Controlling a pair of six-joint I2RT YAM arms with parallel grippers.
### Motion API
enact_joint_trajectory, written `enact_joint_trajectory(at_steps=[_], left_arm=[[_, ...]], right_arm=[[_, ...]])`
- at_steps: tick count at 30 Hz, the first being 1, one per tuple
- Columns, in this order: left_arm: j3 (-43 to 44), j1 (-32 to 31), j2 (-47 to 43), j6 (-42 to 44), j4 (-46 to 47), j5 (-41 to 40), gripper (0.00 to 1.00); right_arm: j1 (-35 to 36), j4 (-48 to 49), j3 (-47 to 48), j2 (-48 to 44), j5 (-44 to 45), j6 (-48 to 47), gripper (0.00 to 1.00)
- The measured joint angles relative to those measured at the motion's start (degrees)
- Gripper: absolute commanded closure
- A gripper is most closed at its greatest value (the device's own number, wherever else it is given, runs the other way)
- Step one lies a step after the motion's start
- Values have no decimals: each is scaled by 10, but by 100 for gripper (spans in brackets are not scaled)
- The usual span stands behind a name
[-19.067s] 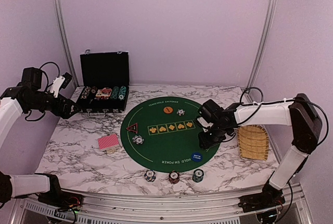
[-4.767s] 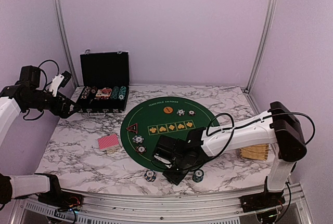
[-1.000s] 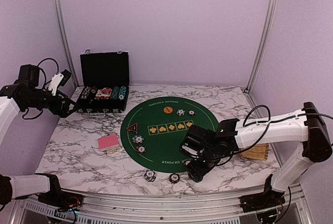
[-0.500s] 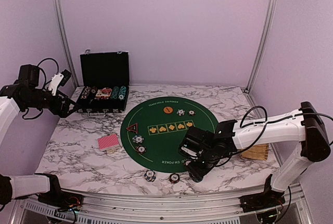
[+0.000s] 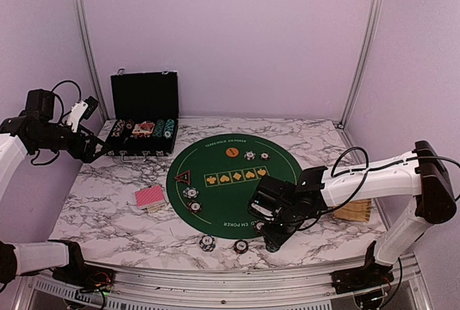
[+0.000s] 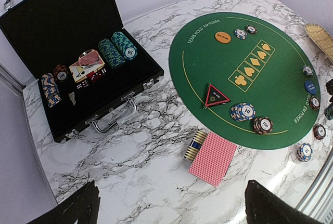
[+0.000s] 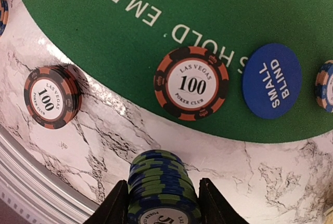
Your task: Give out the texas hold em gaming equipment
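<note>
- Marbled desk from above: the right hand is low, just off the green mat's near edge. The left hand hangs well left of the mat.
- Left wrist: left hand spread wide, empty; red-backed cards lie just off the mat.
- Right wrist: right hand's fingers clamp a teal chip stack just off the mat.

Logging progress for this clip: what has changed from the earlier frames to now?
The right gripper swung from beside the basket to the near edge and its jaws closed on the teal chip stack. Extra chips now lie on the green mat. The left gripper stayed open by the case.
</note>
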Motion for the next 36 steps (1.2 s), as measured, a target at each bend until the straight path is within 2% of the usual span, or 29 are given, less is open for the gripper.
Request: enact_joint_trajectory(at_steps=[11,24,30,36], left_arm=[[0,0,0,0,0,0,1],[0,0,0,0,0,0,1],[0,0,0,0,0,0,1],[0,0,0,0,0,0,1]], right_arm=[[0,-7,3,0,0,0,63],[0,-51,62,-5,0,-1,64],[2,-62,138,19,-1,-13,64],[5,-47,264,137,-9,-37,65]])
